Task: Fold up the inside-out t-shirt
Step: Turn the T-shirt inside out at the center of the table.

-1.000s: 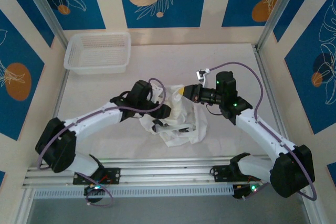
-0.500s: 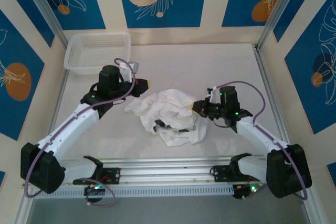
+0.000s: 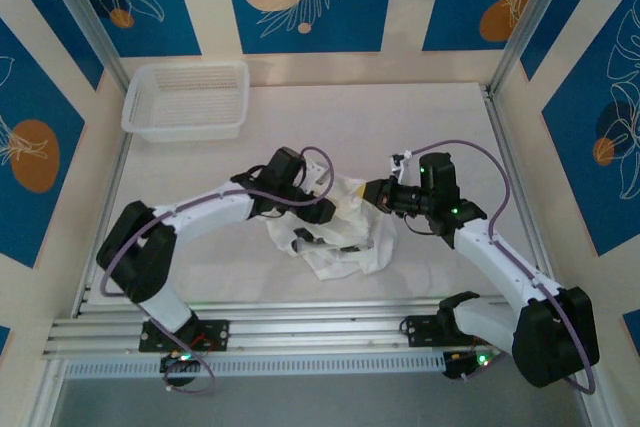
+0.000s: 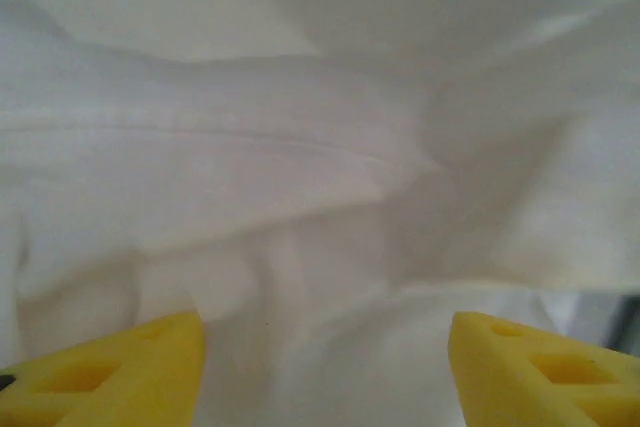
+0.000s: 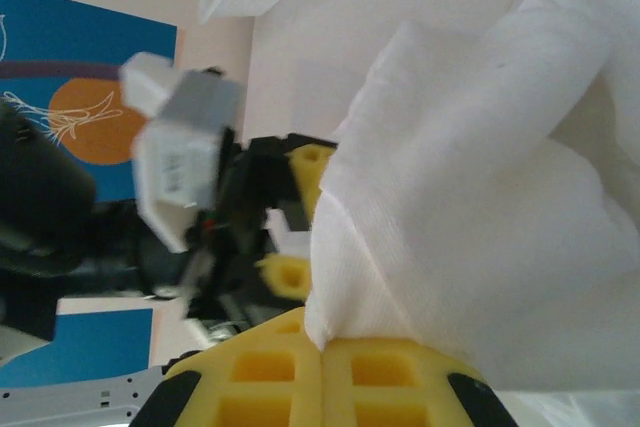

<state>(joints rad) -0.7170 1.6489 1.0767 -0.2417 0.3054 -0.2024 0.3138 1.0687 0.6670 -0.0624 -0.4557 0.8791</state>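
Shirt (image 3: 345,247), soft white cotton, heaped crumpled near centre; my right gripper (image 5: 322,345) pinches a woven fold, my left gripper (image 4: 320,357) gapes wide at creased cloth.

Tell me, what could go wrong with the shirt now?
1. The right gripper pinches only a thin edge of the t-shirt, so a pull might slip it free.
2. The left gripper is open right against the crumpled folds. It may grab several layers at once and leave the shirt bunched.
3. The two grippers sit close together over the heap, so they could bump.
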